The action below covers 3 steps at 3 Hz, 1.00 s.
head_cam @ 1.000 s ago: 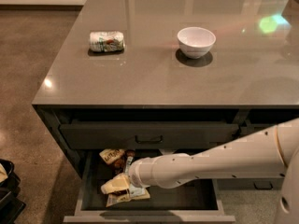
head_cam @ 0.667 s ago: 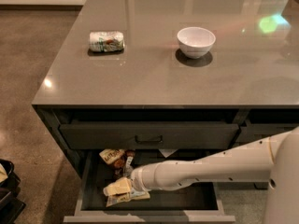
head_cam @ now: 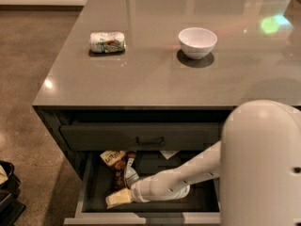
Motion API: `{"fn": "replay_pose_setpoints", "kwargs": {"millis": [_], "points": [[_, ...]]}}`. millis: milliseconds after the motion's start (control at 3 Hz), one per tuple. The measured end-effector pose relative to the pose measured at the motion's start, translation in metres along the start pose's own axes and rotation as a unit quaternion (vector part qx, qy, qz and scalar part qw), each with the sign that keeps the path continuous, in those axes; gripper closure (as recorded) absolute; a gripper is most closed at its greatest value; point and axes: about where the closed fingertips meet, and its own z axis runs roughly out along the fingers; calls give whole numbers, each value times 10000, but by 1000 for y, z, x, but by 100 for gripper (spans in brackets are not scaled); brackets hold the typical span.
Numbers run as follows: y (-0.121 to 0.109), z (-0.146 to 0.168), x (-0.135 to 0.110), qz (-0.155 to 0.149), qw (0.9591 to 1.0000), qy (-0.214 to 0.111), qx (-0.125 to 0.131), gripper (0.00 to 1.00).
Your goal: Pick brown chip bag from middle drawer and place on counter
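The middle drawer (head_cam: 94, 187) stands pulled open under the counter (head_cam: 155, 79). The brown chip bag (head_cam: 121, 172) lies lengthwise on the drawer's left floor, with one tan end at the back and the other at the front. My white arm reaches down from the right into the drawer. My gripper (head_cam: 131, 193) is at the bag's near tan end, low over the drawer floor and against the bag. The gripper's tan tips show to the left of the arm's wrist.
A white bowl (head_cam: 197, 42) and a small white-and-green can (head_cam: 107, 42) lying on its side are on the counter. A shut drawer with a slot handle (head_cam: 150, 140) sits above the open one. The arm's large white link (head_cam: 263, 168) fills the lower right. A dark object (head_cam: 7, 187) stands on the floor at left.
The arm's large link has swung closer and now covers the lower right. The gripper has moved down toward the bag's near end. The bag has not visibly moved.
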Motion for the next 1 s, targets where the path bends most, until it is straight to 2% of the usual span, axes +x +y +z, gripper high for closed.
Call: {"fn": "replay_pose_setpoints", "kwargs": {"millis": [333, 1000], "points": [[5, 7, -3, -58, 10000, 7, -5, 19], [5, 7, -3, -58, 10000, 7, -5, 66]]}}
